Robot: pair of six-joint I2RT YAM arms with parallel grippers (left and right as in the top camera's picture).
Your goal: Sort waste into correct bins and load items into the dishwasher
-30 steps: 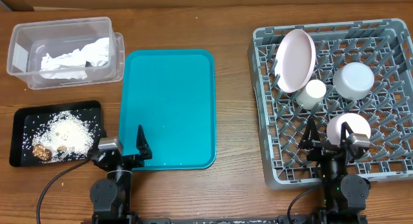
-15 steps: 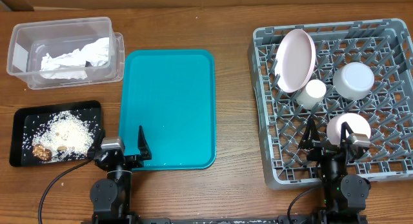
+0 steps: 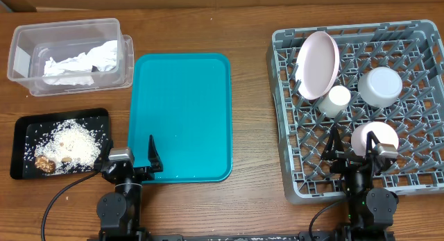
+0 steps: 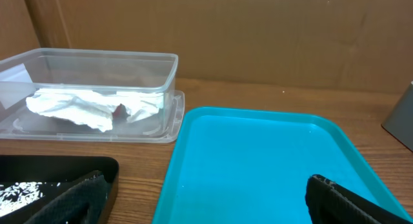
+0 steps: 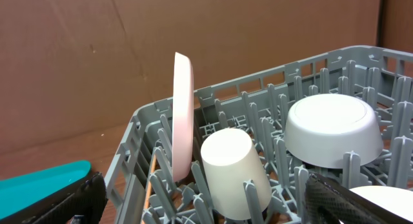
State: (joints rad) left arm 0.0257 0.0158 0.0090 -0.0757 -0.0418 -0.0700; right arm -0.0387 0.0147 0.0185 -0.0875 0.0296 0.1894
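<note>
**Waste sorted, rack loaded, both grippers empty**

Far left: clear rectangular plastic tub (image 3: 21,39) holding crumpled white paper napkins (image 3: 80,64), with a red speck among them in the left wrist view, too small to name. In front of it: shallow black rectangular tray (image 3: 21,126) with loose white rice (image 3: 75,145) and small brown food bits (image 3: 46,162), kept apart from the paper, presumably to separate food scraps from dry waste.

Centre: large teal serving tray (image 3: 184,88), bare. At its near left corner: left gripper (image 3: 133,162), fingers (image 4: 71,198) spread wide, gripping nothing.

Right: large square grey plastic dish rack (image 3: 416,182). Inside it:
- Pale pink round dinner plate (image 3: 318,64) stood on edge between pegs.
- Small white cup (image 3: 336,100) tilted just beside the plate.
- White bowl (image 3: 380,86) mouth-down, likely for draining.
- Second white bowl (image 3: 378,135) near the front edge, just beside right gripper (image 3: 354,155), whose fingers (image 5: 58,201) are equally wide apart and holding nothing.

Little apparently left to do.
</note>
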